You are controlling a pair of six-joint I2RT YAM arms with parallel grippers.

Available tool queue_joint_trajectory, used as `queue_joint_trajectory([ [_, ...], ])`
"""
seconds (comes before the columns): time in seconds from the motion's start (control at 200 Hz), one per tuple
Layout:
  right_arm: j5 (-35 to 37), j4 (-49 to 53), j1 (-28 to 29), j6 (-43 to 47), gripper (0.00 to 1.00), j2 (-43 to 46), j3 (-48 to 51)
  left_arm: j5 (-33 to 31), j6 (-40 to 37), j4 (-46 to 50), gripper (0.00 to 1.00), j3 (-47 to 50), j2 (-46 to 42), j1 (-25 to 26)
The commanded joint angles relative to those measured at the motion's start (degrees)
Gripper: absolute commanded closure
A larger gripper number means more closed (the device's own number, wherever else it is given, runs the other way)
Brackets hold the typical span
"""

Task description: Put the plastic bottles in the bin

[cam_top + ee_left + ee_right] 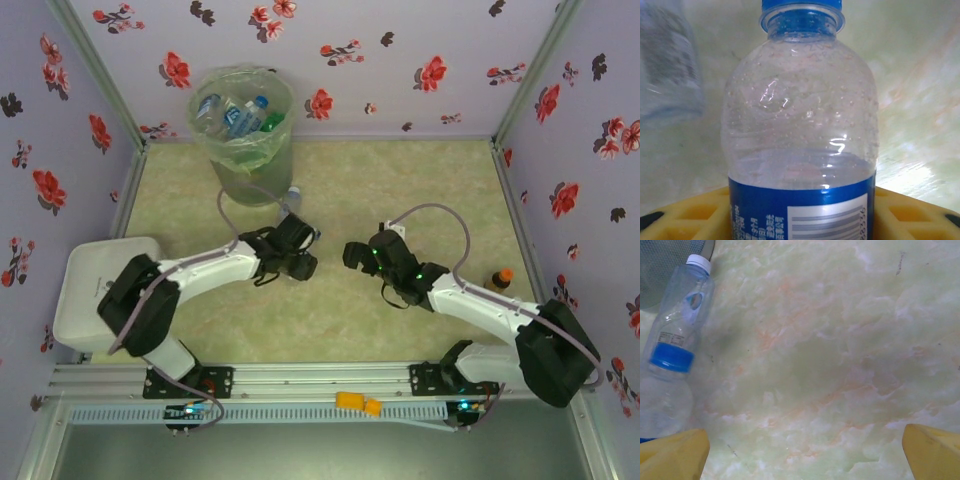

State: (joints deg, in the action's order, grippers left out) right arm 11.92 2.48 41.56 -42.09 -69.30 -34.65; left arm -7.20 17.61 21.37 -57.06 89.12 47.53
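Left claw [298,262] pinches a blue-capped bottle [800,125] at its label, right claw [805,455] gaping empty; a firm, level lift should clear the rim of the bin [232,180].

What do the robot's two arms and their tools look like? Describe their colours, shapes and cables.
The left arm and right arm have white links between bulky black joints. A thin grey cable loops off each. The left tool and right tool are black with yellow fingers. Small green lights glow on the right arm.
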Motion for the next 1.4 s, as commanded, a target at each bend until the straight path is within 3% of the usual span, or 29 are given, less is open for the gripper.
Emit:
queue_joint_trajectory([
  [0.0, -5.39, -3.66, -0.43, -0.30, 0.00, 2.03, -0.70, -3.01, 0.78, -1.28, 0.50, -0.21, -6.99, 0.08],
  [0.28, -11.18, -7.69, -0.52, 0.85, 0.00, 2.16, -3.62, -0.41, -3.30, -0.25, 0.50, -10.58, -15.30, -6.22],
  [0.44, -12.83, -8.63, -0.52, 0.48, 0.00, 1.27, -4.08, 6.58, -6.42, -1.07, 0.50, -21.28, -13.17, -12.62],
  [0.655, -15.95, -11.39, -0.52, -2.64, 0.00, 1.25, -3.45, 13.08, -7.80, 0.19, 0.50, -39.29, -1.29, -21.37],
  [0.905, -16.45, -14.96, -0.34, -5.26, 0.00, 3.20, -0.64, 14.15, -8.13, 9.64, 0.49, -62.81, 15.83, -26.65],
  [1.235, -15.61, -15.31, -0.31, -6.17, 0.00, 4.25, 1.65, 13.40, -9.32, 25.71, 0.48, -89.97, 34.55, -28.17],
  [1.395, -15.64, -15.09, -0.25, -6.17, 0.00, 4.27, 1.88, 11.44, -10.22, 28.11, 0.48, -89.95, 37.34, -28.11],
])
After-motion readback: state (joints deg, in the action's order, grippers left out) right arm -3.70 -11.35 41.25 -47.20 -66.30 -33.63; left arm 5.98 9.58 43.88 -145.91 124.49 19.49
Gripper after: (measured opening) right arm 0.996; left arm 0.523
